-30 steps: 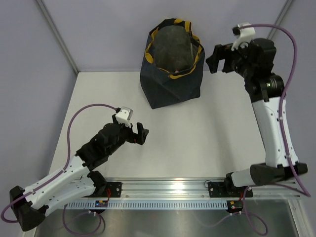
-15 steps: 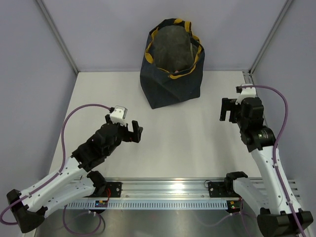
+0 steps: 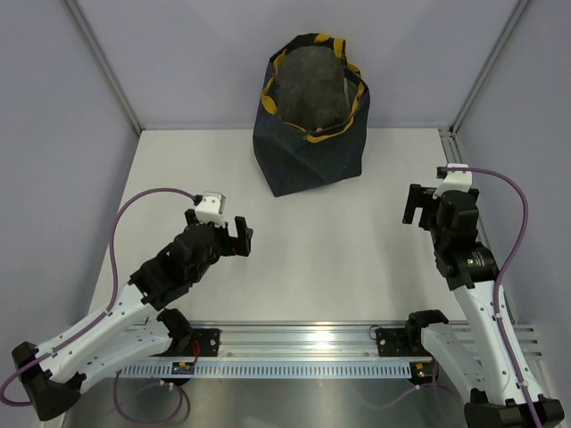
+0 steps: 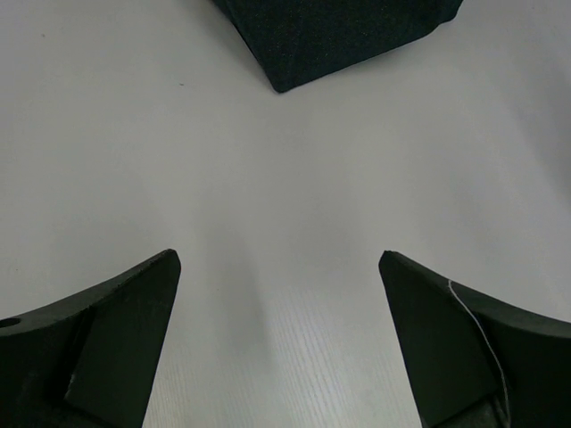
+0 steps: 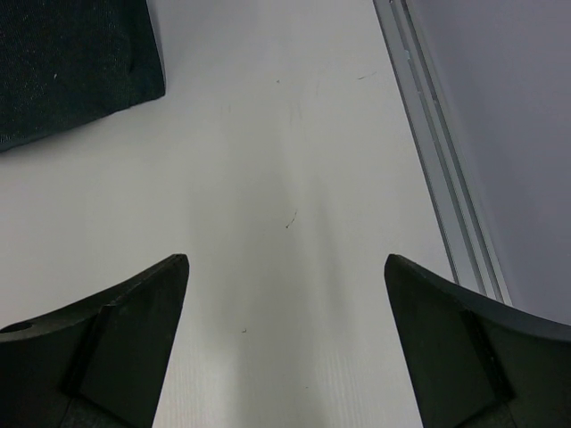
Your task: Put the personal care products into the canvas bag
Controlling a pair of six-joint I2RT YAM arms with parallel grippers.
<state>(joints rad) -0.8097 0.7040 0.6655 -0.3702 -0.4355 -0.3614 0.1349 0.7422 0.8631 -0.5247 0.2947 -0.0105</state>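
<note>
One canvas bag (image 3: 308, 165), upper centre of the top view. Just inside its near rim, perhaps one personal care product (image 3: 318, 136), only a pink speck, too small to tell. Two hands: left hand (image 3: 241, 237) at lower left, right hand (image 3: 412, 205) at middle right. One surface (image 3: 357, 250) under everything.

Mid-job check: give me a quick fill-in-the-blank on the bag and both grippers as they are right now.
1. The canvas bag stands ____, not tipped over.
2. The left gripper has its jaws ____.
3. The right gripper, jaws apart, holds ____.

Missing words: upright; open; nothing.
</note>
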